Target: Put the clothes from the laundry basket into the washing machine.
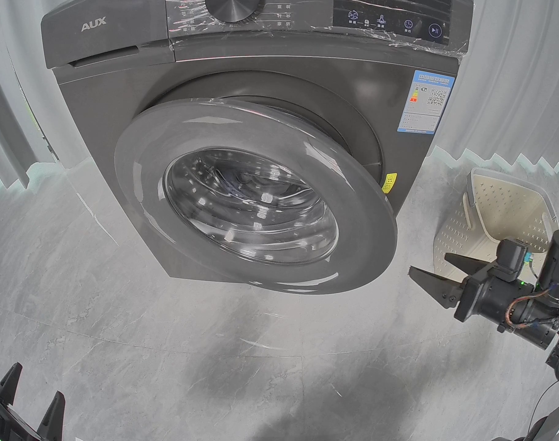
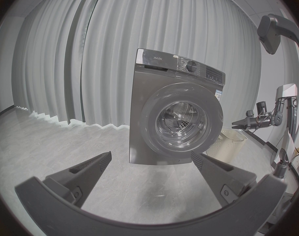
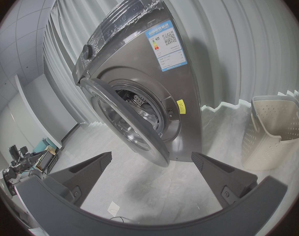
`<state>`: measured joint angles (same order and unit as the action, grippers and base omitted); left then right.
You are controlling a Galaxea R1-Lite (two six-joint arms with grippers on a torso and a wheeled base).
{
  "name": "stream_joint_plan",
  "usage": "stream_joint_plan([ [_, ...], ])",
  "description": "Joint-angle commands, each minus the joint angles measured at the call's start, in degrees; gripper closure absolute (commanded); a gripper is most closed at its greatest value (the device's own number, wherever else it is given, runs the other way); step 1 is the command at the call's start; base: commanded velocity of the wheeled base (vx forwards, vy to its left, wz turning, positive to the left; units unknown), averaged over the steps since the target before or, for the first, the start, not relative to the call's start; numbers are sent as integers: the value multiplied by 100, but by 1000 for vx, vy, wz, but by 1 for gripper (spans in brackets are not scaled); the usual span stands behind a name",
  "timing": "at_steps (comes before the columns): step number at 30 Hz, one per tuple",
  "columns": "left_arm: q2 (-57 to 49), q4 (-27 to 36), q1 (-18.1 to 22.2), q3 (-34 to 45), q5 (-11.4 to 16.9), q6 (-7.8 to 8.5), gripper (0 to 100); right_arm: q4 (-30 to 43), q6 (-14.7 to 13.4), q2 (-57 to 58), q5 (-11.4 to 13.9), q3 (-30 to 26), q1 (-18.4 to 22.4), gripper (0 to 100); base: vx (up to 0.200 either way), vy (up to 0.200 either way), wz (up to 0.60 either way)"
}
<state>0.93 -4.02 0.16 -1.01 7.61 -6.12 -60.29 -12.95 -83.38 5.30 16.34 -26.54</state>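
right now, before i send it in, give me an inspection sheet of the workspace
surface: grey stone-look floor, bare in front of the machine
job's things: washing machine with its door partly open; cream perforated laundry basket on the floor to its right; clothes: nothing seen
clutter: a small white scrap on the floor
hands: left hand open and empty, held low on the left; right hand open and empty, in front of the basket, pointing towards the door
cables: a thin wire looped at the right wrist
surroundings: pale pleated curtains behind the machine
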Motion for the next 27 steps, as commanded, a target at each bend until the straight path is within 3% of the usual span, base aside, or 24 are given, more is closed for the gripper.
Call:
stream_joint_plan([
  [1,-93,-2,2,101,22,6,0,-650,-24,-1224,-91,36,-71,0,0,0,0],
  [8,-93,-2,2,101,30,14,0,-1222,-15,-1646,-100,159,-44,0,0,0,0],
  [13,-93,-2,2,101,39,23,0,-1239,-24,-1646,-108,326,-36,0,200,0,0],
  [17,-93,-2,2,101,39,23,0,-1248,-24,-1778,-513,634,8,0,150,0,0],
  [23,-93,-2,2,101,39,-3,0,-1239,3,-1795,-592,740,281,0,0,0,0],
  [27,-93,-2,2,101,39,-3,0,-1230,20,-1795,-583,634,254,0,0,0,0],
])
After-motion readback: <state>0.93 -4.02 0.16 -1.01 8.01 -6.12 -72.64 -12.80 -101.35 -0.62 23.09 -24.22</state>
